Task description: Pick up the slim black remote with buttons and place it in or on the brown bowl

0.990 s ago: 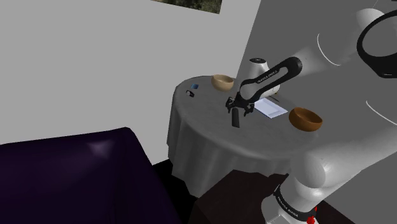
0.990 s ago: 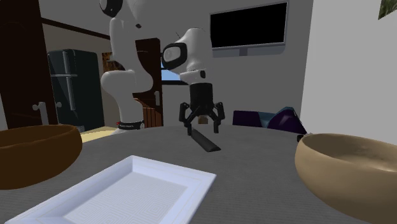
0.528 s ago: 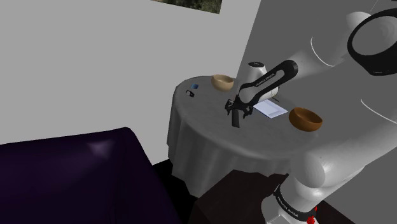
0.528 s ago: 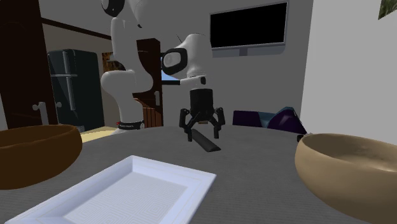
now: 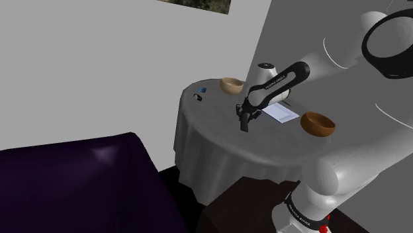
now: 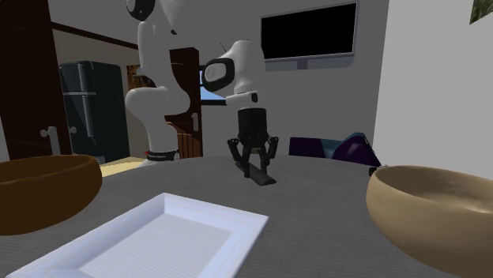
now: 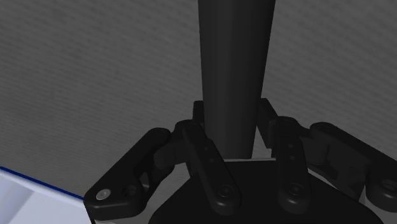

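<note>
Shoulder view, left to right: purple furniture (image 5: pixel 86 179) sits low at the left edge, then comes the round cloth-draped desk (image 5: pixel 218 149). On its top you find a tan bowl (image 5: pixel 231 85) toward the far rim and the claw (image 5: pixel 245 118) lowered near the middle. A white tray (image 5: pixel 282 114) lies just to the right of the claw. The brown bowl (image 5: pixel 318 123) stands near the right rim, well apart from the claw. The slim black remote (image 5: pixel 245 127) lies on the desk directly under the claw. Second exterior view, looking across the desk: brown bowl at the left edge, tray in the foreground, claw and remote at centre, tan bowl at the right. Here you see the remote lying on the cloth, one end toward the camera and the other between the fingers, which stand narrow against its sides. Wrist view: both fingers (image 7: pixel 205 159) press on the remote's flanks with no gap visible; log the claw as clamped on the remote. The tray lies between the remote and the brown bowl.
</note>
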